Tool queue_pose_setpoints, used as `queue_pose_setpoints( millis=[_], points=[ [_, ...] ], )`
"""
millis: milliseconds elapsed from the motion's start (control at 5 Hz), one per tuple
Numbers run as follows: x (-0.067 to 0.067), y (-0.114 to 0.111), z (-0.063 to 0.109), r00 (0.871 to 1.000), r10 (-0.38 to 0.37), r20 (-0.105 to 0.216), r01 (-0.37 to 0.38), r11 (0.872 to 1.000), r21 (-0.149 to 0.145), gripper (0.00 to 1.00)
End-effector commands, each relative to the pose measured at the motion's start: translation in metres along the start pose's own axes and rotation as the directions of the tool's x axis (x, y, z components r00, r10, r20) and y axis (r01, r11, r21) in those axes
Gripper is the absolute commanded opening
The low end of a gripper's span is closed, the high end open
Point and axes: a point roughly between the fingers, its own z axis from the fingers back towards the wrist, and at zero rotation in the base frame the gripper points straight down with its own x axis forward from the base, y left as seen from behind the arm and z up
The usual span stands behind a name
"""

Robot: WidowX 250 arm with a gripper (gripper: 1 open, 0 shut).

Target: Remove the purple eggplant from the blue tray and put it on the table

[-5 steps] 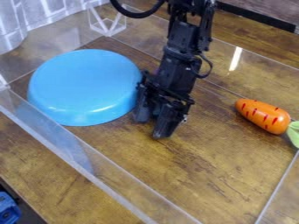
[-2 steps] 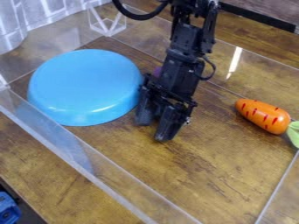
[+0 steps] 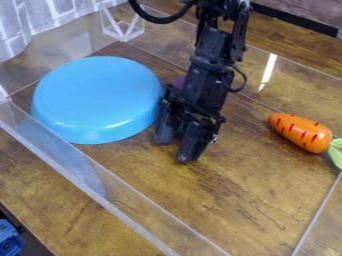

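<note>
The gripper (image 3: 187,133) stood on the table (image 3: 201,205), just right of the blue tray (image 3: 94,97), fingers pointing down. A sliver of purple at the gripper's upper left, about (image 3: 171,92), may have been the purple eggplant; its long axis and pointing direction could not be told, nor its position relative to the fingers. Whether the fingers were parted or gripping could not be told. An orange carrot (image 3: 301,131) lay well apart to the right.
</note>
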Motion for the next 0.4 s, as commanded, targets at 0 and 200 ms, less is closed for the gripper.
queue_pose_setpoints(
  millis=[0, 200],
  points=[
    [-0.0003, -0.0072, 0.0209, 0.998, -0.032, 0.054, 0.031, 0.999, 0.019, 1.0],
    [-0.0022, -0.0065, 0.0242, 0.998, -0.032, 0.057, 0.031, 0.999, 0.019, 1.0]
  ],
)
